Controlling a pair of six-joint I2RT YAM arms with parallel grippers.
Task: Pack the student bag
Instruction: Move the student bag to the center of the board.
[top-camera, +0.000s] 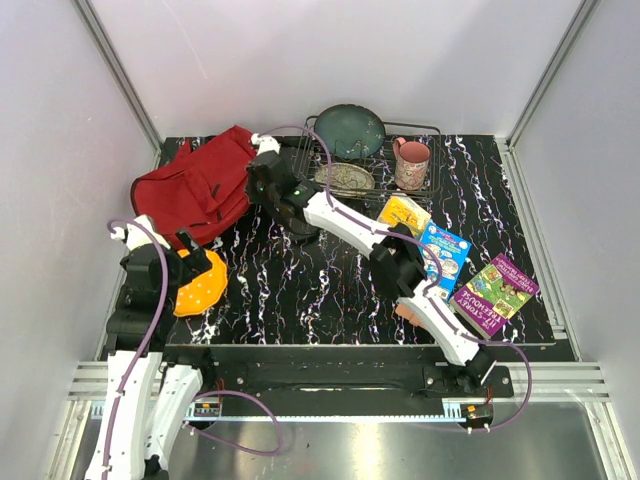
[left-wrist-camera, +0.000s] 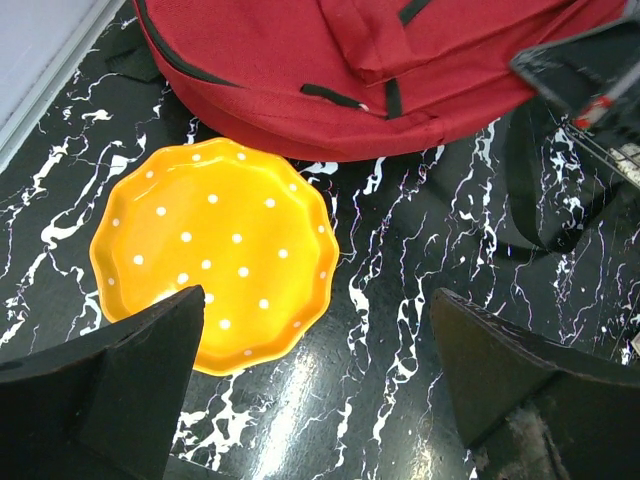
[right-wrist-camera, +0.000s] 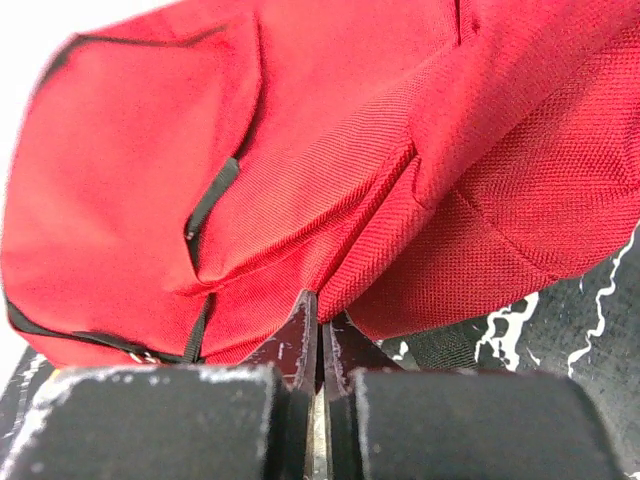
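Observation:
The red student bag (top-camera: 195, 190) lies at the back left of the table; it also shows in the left wrist view (left-wrist-camera: 400, 70) and fills the right wrist view (right-wrist-camera: 300, 150). My right gripper (top-camera: 262, 183) reaches across to the bag's right edge. Its jaws (right-wrist-camera: 322, 305) are pressed together, pinching a fold of the red fabric at their tips. My left gripper (left-wrist-camera: 318, 300) is open and empty above the table, just in front of the bag, with an orange dotted plate (left-wrist-camera: 215, 250) under its left finger.
The orange plate (top-camera: 200, 285) lies front left. A wire dish rack (top-camera: 430, 130) at the back holds a teal plate (top-camera: 348, 130), a patterned plate (top-camera: 345, 178) and a pink mug (top-camera: 411, 163). Three books (top-camera: 444, 248) lie at the right.

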